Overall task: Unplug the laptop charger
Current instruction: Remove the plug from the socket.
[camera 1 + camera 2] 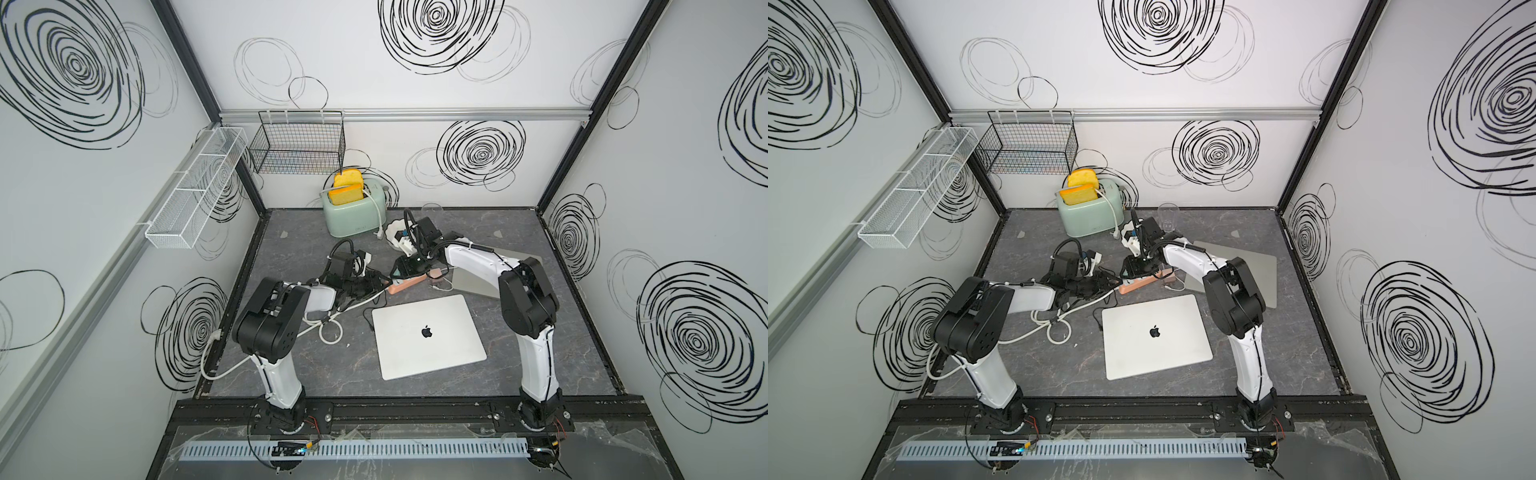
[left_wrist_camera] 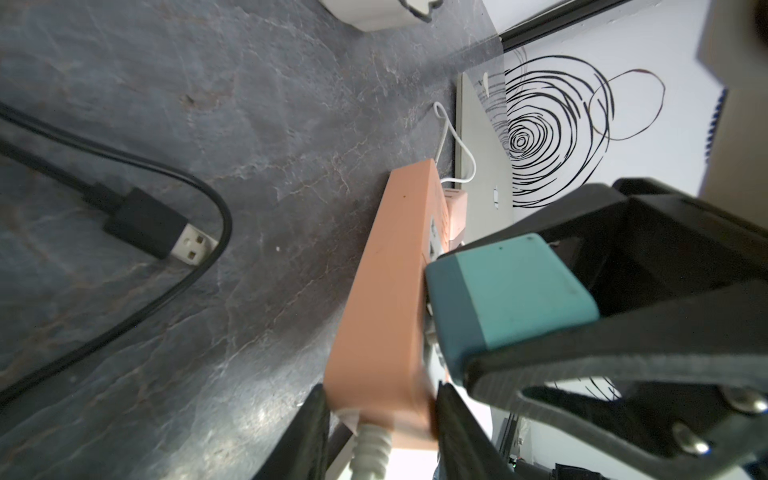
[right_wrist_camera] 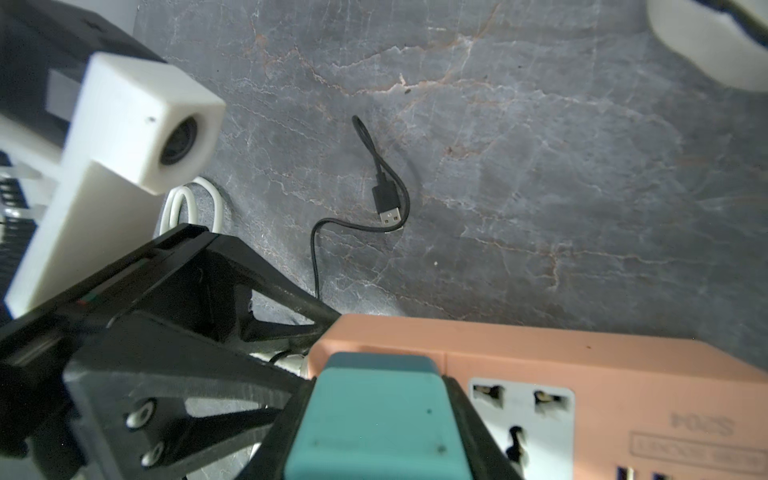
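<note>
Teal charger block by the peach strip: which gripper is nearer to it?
Right. The right gripper clamps the teal rectangular charger block between its fingers; the left gripper grips the cable end of the peach plastic power strip, beside it.

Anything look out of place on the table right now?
Two things. A black USB cable lies loose by the laptop, its plug in nothing. The toaster has its white cord draped over its top, plug end down on the table. Nothing spilled or visibly damaged.
</note>
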